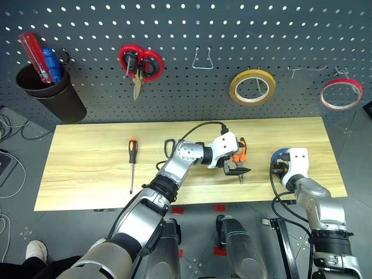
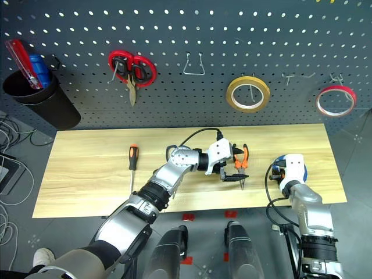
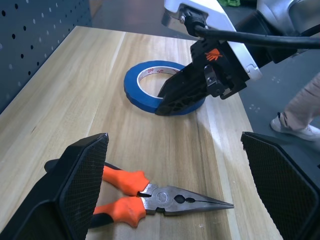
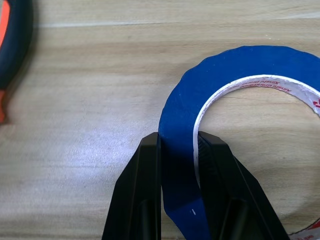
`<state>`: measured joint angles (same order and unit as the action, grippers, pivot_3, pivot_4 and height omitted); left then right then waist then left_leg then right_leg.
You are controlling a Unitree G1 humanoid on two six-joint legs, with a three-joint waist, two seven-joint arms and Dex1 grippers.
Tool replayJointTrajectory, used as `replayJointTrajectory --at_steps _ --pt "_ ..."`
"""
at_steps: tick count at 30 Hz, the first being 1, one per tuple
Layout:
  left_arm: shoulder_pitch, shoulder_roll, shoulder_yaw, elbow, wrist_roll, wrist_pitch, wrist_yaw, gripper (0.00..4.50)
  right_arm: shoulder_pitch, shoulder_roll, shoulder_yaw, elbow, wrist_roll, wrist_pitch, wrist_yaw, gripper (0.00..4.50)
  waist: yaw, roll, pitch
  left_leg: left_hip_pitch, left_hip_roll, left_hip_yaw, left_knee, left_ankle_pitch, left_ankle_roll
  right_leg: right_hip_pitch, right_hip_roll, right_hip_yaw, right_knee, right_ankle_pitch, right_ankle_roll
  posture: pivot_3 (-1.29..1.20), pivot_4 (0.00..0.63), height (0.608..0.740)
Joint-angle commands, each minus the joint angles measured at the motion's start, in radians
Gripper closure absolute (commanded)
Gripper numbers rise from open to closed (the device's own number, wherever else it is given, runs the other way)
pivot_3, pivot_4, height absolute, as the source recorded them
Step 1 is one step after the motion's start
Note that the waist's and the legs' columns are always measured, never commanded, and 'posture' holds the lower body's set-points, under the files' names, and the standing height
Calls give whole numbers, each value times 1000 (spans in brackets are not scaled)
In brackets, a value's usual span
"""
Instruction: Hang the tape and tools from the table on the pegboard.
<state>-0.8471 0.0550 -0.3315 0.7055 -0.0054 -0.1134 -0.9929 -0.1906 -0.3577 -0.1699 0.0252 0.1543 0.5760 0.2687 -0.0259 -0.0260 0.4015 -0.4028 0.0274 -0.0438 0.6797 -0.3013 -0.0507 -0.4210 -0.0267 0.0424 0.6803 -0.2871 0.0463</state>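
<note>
Right wrist view, right claw (image 4: 179,150) pinching tape (image 4: 235,65) wall (1 finger inside)

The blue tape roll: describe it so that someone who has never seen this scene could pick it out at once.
On the pale wooden table below the dark pegboard, look to the robot's right end. The blue tape roll lies flat there, its band pinched by the right claw. It is the one roll on the table; the yellow roll and the red-and-white roll hang on the pegboard.
</note>
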Motion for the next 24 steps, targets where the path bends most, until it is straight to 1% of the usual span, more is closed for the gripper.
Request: replayJointTrajectory --at_steps 1,3,4,7,10,12,14,16,20,24 --pt "33 1 20 -146 -38 42 -8 0 60 -21 19 -76 -36 -80 9 3792 -1 0 0 0 0 0 0 0 -1 -1 0 0 0 0 0 -12 389 740" --pt "76 27 24 -258 -57 100 -19 0 93 -25 24 -124 -60 -131 -7 3792 -2 2 -1 -1 0 0 0 1 -3 -1 -1 1 0 0 0 -18 362 740" --pt "99 40 25 -313 -67 134 -20 0 107 -25 24 -145 -73 -158 -20 3792 -5 3 -3 -1 0 0 0 2 -3 -1 -2 1 0 0 0 -23 339 740" --pt "168 84 38 -511 -102 298 2 0 142 -21 15 -233 -144 -260 -95 3792 -8 7 -6 -1 1 0 0 3 -5 -2 -3 1 0 0 0 -32 299 740" --pt "188 87 62 -632 -131 438 69 0 151 6 13 -291 -193 -314 -169 3792 -6 12 -23 -5 1 -2 0 5 -9 -5 -3 -1 1 0 0 -35 248 740" --pt "193 79 75 -696 -143 500 113 0 152 34 21 -318 -227 -357 -222 3792 -5 11 -48 -9 0 -1 0 6 -11 -8 -5 -3 1 0 0 -30 232 740" --pt "192 68 81 -728 -138 523 159 0 146 46 44 -327 -279 -424 -260 3792 -1 12 -74 -13 0 -1 0 6 -11 -10 -5 -5 0 0 0 -23 199 740" --pt "182 55 91 -741 -136 537 199 0 132 47 70 -328 -338 -498 -291 3792 0 12 -96 -14 -2 0 0 6 -11 -11 -7 -5 0 0 0 -21 186 740" --pt "161 39 97 -725 -137 531 236 0 88 40 99 -296 -405 -604 -326 3792 -1 12 -134 -13 -8 1 0 6 -11 -10 -8 -4 0 1 1 -19 154 740" --pt "135 34 84 -687 -132 490 235 0 6 15 110 -214 -413 -699 -308 3792 -1 13 -162 -12 -9 1 0 6 -11 -10 -8 -3 0 1 1 -17 132 740"
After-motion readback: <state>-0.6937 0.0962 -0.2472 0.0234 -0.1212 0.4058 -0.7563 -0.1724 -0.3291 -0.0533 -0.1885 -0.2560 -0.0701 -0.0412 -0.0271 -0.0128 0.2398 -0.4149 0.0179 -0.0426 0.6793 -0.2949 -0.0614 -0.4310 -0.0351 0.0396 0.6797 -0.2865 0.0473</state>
